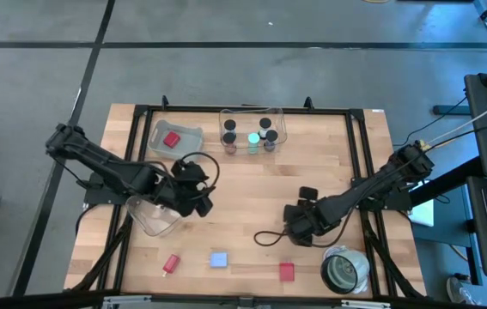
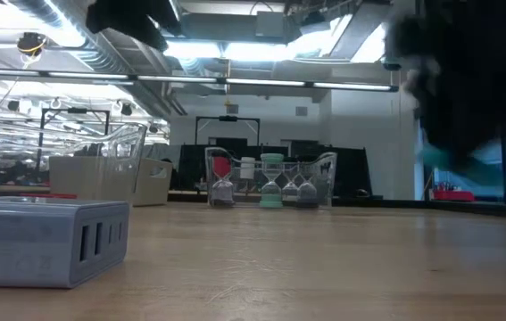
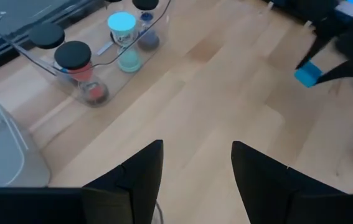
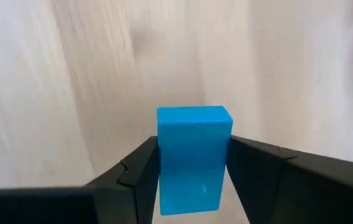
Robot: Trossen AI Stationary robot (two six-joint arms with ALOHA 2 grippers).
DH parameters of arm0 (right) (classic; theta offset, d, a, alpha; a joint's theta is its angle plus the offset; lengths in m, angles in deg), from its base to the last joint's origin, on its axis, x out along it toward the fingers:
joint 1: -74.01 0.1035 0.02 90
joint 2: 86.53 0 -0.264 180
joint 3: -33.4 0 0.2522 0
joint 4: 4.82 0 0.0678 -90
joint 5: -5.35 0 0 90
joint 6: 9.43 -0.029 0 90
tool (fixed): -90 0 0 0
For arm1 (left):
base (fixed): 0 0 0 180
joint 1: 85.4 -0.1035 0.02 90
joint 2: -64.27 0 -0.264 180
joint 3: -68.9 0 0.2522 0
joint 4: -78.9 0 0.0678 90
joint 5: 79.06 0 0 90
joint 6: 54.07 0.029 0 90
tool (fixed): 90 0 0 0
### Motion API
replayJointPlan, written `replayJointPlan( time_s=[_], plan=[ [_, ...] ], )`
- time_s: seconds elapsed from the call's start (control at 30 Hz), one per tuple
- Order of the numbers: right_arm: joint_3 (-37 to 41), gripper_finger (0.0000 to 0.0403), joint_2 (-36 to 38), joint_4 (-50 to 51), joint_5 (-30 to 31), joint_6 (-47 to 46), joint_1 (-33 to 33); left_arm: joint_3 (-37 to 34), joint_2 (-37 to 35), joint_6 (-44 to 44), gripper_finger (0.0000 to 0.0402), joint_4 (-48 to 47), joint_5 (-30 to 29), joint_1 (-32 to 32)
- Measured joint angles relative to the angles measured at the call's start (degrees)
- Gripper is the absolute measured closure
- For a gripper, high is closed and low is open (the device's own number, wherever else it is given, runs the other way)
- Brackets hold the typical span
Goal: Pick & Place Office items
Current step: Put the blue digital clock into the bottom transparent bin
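The right gripper (image 4: 192,171) is clamped on a bright blue block (image 4: 193,155), held above the worktop (image 1: 252,184) right of centre. The block looks light and stiff, probably rubbery enough not to slip; the fingers pinch its two flat sides near the lower half, a sound place to hold. The left gripper (image 3: 196,168) waits with fingers apart at the left, beside a clear bin (image 1: 153,215). Red blocks (image 1: 286,272) and a pale blue one (image 1: 218,259) lie near the front edge
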Motion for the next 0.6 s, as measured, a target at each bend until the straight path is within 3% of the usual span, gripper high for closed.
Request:
replayJointPlan(
  time_s=[0.13, 0.3, 0.47, 0.6],
  plan=[
    [-8.0, 0.0242, 0.0, -0.3, 12.0, 5.1, 0.0, -0.3, 2.3, 1.1, 0.0215, 2.1, -0.4, -0.3],
    [-16.5, 0.0243, 0.0, -3.3, 25.3, 13.7, 0.0, -0.3, 5.2, 10.2, 0.0215, 8.9, -0.5, 0.0],
    [-19.7, 0.0243, 0.0, -4.9, 33.6, 25.2, 0.3, -0.3, 7.7, 18.2, 0.0215, 19.8, -1.7, 1.1],
    [-19.7, 0.0243, 0.0, -4.9, 38.6, 29.5, 0.3, -0.3, 8.3, 21.2, 0.0215, 29.0, -7.6, 2.0]
  ],
)
